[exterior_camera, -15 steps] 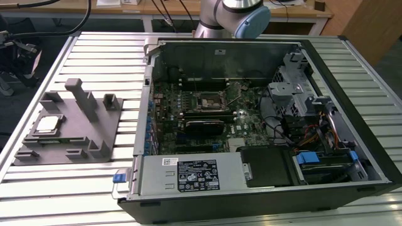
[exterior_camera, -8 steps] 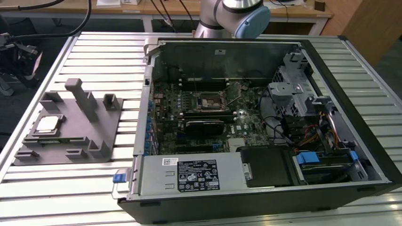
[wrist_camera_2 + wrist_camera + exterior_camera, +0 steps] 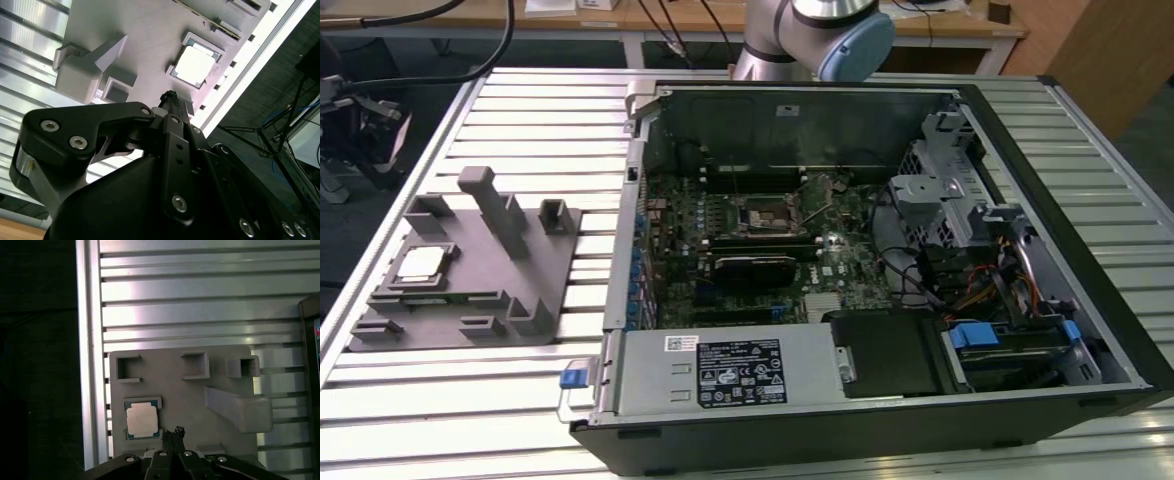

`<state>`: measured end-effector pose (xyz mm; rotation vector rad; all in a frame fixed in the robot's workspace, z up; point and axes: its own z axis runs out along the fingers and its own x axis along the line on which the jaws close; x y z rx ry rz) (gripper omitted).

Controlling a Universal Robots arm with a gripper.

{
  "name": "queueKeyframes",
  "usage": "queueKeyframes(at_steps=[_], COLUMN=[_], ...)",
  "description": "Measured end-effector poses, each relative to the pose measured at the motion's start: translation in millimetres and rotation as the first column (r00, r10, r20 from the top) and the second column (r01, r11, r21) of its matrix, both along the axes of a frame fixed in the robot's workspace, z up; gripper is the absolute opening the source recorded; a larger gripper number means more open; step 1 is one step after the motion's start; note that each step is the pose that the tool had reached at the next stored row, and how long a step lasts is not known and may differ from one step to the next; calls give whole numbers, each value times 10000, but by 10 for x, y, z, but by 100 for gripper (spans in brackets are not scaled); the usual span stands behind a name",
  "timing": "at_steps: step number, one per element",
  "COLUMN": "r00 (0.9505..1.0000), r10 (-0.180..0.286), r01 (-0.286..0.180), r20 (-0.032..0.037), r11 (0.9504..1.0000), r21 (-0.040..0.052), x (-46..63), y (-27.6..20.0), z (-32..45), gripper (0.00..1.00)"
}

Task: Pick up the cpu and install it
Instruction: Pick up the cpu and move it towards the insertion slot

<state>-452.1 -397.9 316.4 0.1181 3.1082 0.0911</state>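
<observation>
While the ribbed aluminium table (image 3: 520, 100) carries everything, the open black steel computer case (image 3: 1067, 300) lies on it, with a square socket (image 3: 765, 213) on its green board. At nine o'clock from the case in the exterior view sits the matte grey plastic holder block (image 3: 480, 290) with blocky posts. Over it hangs the black gripper (image 3: 173, 432), its slim fingertips pressed together on nothing. The cpu (image 3: 142, 420), a flat silvery square, rests in the block's shallow recess, clear of the fingertips.
</observation>
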Motion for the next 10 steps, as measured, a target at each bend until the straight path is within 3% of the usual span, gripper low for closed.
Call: queueKeyframes(at_steps=[10], r00=[10000], r10=[0], r01=[0], r20=[-2], r11=[10000], r21=[-1], x=[-7], y=[0], z=[-50], gripper=[11])
